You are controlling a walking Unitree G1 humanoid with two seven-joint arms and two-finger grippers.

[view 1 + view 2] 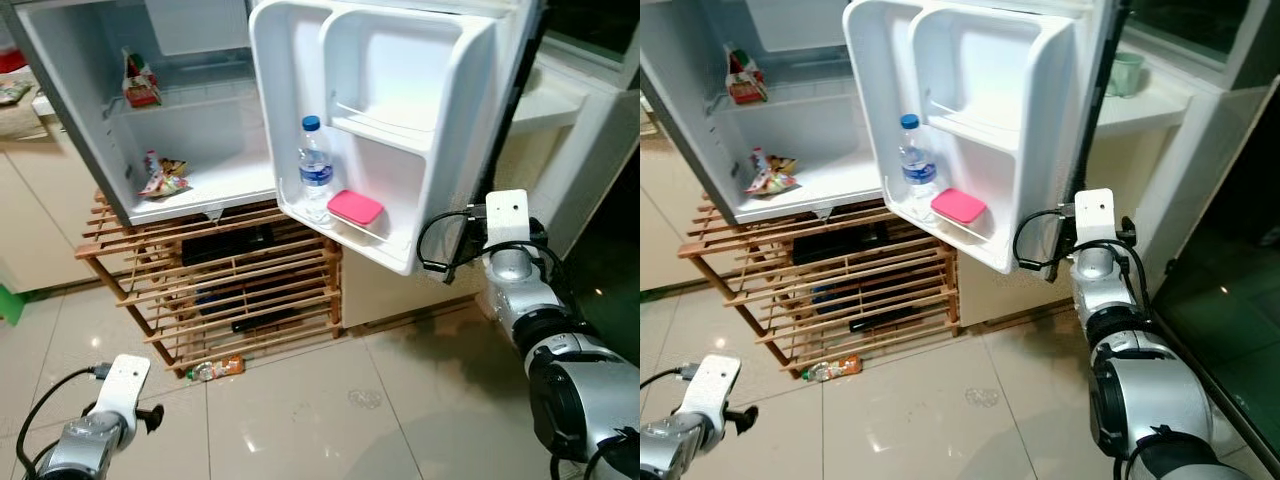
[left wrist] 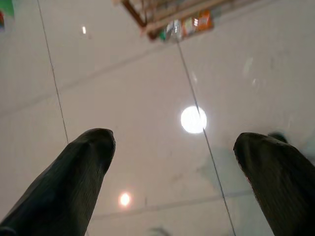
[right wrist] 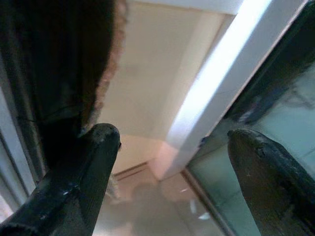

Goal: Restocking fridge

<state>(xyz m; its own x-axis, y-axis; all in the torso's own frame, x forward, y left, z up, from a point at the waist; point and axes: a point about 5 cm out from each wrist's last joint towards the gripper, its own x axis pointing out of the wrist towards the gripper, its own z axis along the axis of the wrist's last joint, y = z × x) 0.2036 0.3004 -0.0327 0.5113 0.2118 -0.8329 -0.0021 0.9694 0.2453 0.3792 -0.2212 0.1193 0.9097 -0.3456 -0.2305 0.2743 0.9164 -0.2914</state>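
White plastic lines the open fridge (image 1: pixel 190 130), whose door (image 1: pixel 400 120) stands swung wide toward the robot. On the door's lowest shelf a clear water bottle (image 1: pixel 315 172) with a blue cap stands upright, and a flat pink container (image 1: pixel 355 208) lies just beside it, on the side nearer the door's outer edge. Inside the fridge, a red snack packet (image 1: pixel 139 82) leans on the upper shelf and a colourful snack bag (image 1: pixel 163 177) lies on the floor of the compartment below it. The fridge sits on a slatted wooden rack (image 1: pixel 230 285), and a small plastic bottle with an orange label (image 1: pixel 215 369) lies on the tiled floor (image 1: pixel 330 420) at the rack's foot.

The right arm is raised and stretched forward, its wrist close beside the door's outer edge. The right gripper (image 3: pixel 170 140) is seen from its wrist camera with its two black fingers (image 3: pixel 93 152) spread apart and holding nothing, one of them near the door's dark edge; whether it touches cannot be told.

The left arm hangs low, well below the fridge and short of the rack. The left gripper (image 2: pixel 179 147) points down at the bare tiles, its fingers (image 2: pixel 88 157) likewise parted and empty, with the fallen bottle ahead of them.
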